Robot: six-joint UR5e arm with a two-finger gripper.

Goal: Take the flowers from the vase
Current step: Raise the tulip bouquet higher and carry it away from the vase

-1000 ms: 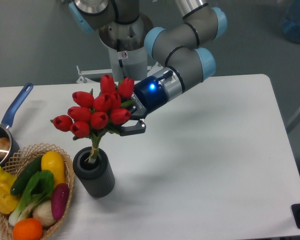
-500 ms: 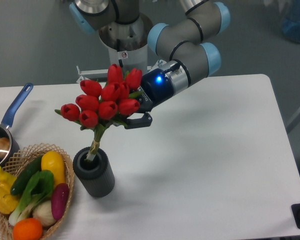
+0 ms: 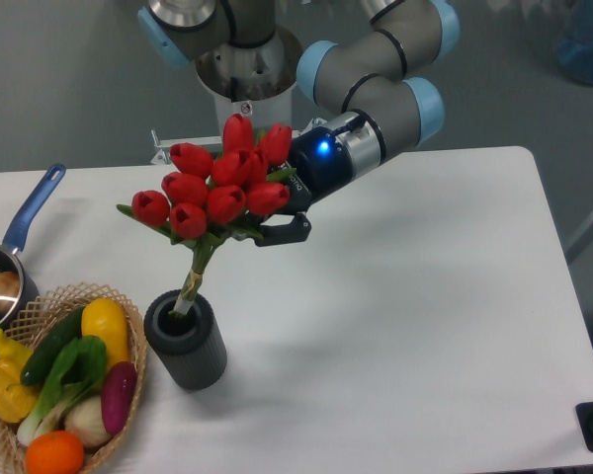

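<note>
The flowers (image 3: 217,188), a tied bunch of red tulips, are held up in the air over the left half of the counter (image 3: 425,316), tilted, heads up and to the right, stems running down-left. The stem ends are seen right at the mouth of the vase (image 3: 186,339); whether they are just inside the rim or already level with it cannot be told. Compared with half a second ago and a second ago, the bunch has been raised and shifted to the right, and more bare stem is exposed above the vase now. The vase itself has not been moved or tipped. The claw (image 3: 277,222) is closed on the flowers at the leafy part just under the heads, coming in from the right; only the lower dark finger is visible, the other is hidden behind blooms. The lift is judged nearly done: a little more upward travel should clear the stems from the rim. Risk judged: the tilted stems could drag on the rim and tip the vase. Left of the vase, touching or nearly so, a wicker basket (image 3: 130,341) of vegetables is placed at the counter corner, and a blue-handled pot (image 3: 20,227) is partly seen at the left edge.
</note>
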